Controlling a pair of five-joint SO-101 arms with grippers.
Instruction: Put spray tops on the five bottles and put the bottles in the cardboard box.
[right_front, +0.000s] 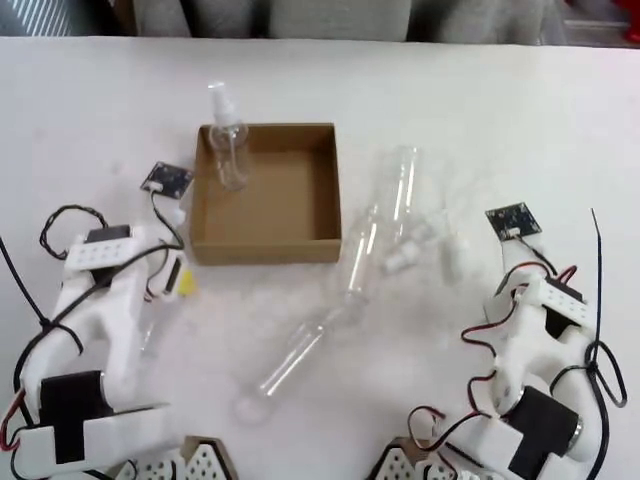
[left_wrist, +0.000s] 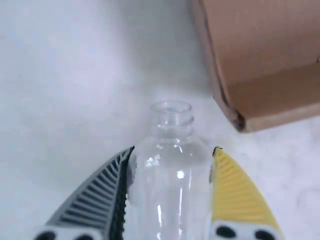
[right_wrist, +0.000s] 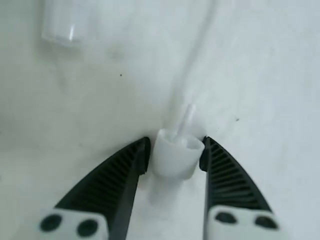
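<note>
High view gives us the whole table. We see the cardboard box (right_front: 265, 243) in the middle, open upward. One capped bottle (right_front: 230, 150) sits at its 11 o'clock corner, the sprayer pointing to 12 o'clock. From 3 to 5 o'clock of the box, the loose bottles (right_front: 355, 262) lie on their sides in a slanted line, all without tops. Just beside them, at 3 o'clock, we make out the loose spray tops (right_front: 404, 257), pale against the white table (right_front: 500, 110). One arm stands at 8 o'clock of the box and the other arm at 4 o'clock.

What the high view hardly tells us, the wrist views tell clearly. Left wrist view shows the left gripper (left_wrist: 173, 150) clamped on a bare bottle (left_wrist: 172, 165). Its grey finger (left_wrist: 100, 195) and its yellow finger (left_wrist: 235, 190) press on the two sides of the bottle. The neck is open, and a corner of the box (left_wrist: 250, 65) is near. From above, this bottle is only a faint shape beside the arm.

Right wrist view shows the right gripper (right_wrist: 175, 142) with its black fingers (right_wrist: 120, 175) closed on a white spray top (right_wrist: 176, 156). The thin tube (right_wrist: 187, 116) points away from the gripper, over the table.
</note>
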